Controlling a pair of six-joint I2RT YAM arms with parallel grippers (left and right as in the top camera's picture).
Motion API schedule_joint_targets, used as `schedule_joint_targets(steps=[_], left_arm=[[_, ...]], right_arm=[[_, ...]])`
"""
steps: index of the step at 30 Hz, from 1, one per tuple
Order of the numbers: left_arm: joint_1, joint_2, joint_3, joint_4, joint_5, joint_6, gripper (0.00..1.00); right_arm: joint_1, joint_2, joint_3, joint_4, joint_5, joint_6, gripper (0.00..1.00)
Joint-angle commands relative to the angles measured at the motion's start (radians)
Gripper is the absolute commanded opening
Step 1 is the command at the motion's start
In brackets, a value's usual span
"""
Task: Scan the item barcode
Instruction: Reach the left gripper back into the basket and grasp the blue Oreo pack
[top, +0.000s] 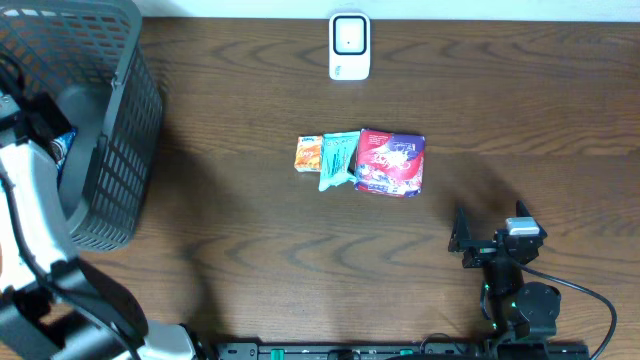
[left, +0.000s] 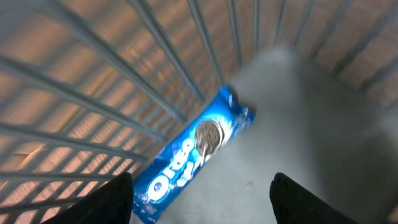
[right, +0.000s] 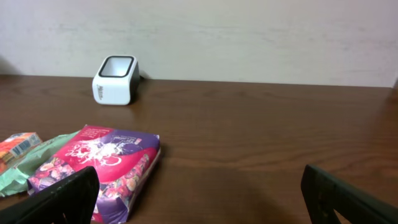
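The left hand (left: 205, 196) is down inside the basket (top: 120, 150), its fingers spread with nothing between them. It hangs over the Oreo pack (left: 193, 158), which lies flat on the basket's floor against the slatted wall. That looks like the line-up for a grasp, since the pack has to come out before its barcode can be read. Its place tight against the wall may make it awkward to get a finger behind. The scanner (top: 349, 46) stands on the counter (top: 250, 230) well to the right of the basket, window up, so the barcode will likely have to face down over it. Three other packs (top: 392, 162) lie in a row right of the basket, nearer than the scanner. The right hand (right: 202, 196) waits wide open and empty, farthest from the basket.
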Motion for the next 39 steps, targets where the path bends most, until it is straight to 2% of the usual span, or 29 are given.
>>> schedule_joint_targets(steps=[1,8,16,19,23,39], left_arm=[[0.004,0.061,0.002,-0.002,-0.079,0.117,0.70],[0.004,0.187,0.002,0.014,-0.108,0.214,0.67],[0.032,0.284,0.002,0.059,-0.106,0.220,0.60],[0.048,0.305,0.002,0.068,-0.083,0.226,0.60],[0.058,0.331,0.000,0.068,0.024,0.273,0.60],[0.089,0.353,-0.022,0.162,0.038,0.303,0.61]], right_arm=[[0.000,-0.005,-0.002,-0.004,0.001,0.010,0.99],[0.000,-0.005,-0.002,-0.004,0.001,0.010,0.99],[0.000,-0.005,-0.002,-0.004,0.001,0.010,0.99],[0.000,-0.005,-0.002,-0.004,0.002,0.010,0.99],[0.000,-0.005,-0.002,-0.004,0.001,0.010,0.99],[0.000,-0.005,-0.002,-0.004,0.002,0.010,0.99]])
